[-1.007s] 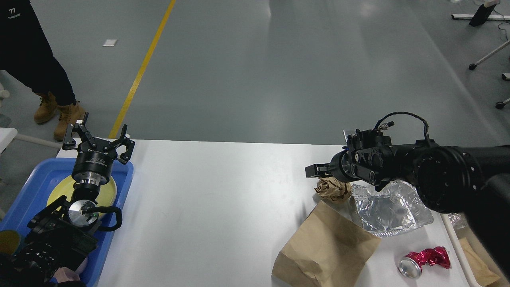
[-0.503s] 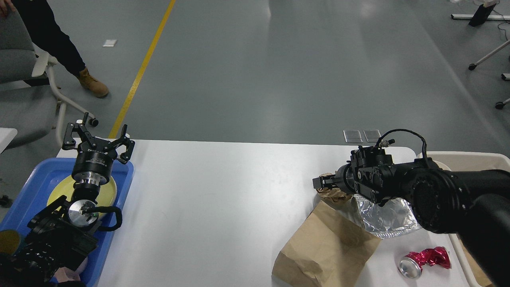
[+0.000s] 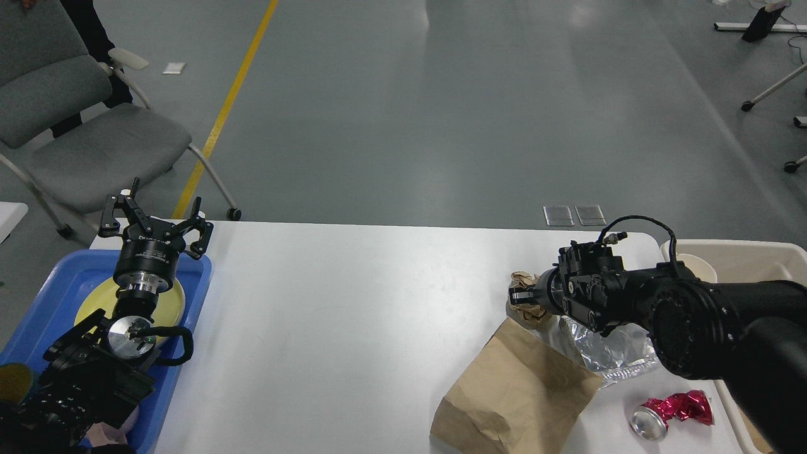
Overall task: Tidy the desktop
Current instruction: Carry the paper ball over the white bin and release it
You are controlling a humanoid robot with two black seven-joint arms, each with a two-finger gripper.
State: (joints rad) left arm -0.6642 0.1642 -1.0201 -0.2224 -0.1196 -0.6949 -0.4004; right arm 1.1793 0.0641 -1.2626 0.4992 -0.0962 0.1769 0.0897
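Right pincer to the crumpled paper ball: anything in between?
Nothing visible. The right pincer is already at the crumpled paper ball on the desktop. The flat brown bag and foil lie nearer the robot, off that line.

A smooth grey floor (image 3: 441,113) fills the room behind, glossy enough to carry pale streaks of overhead light near the top. A yellow line (image 3: 226,108) runs across it at a slant on the left. Beside that line stands a grey padded chair (image 3: 82,132) with pale metal legs on castors. Two small metal plates (image 3: 574,215) sit flush in the floor. At the far right, white wheeled legs (image 3: 772,88) of other furniture reach in.
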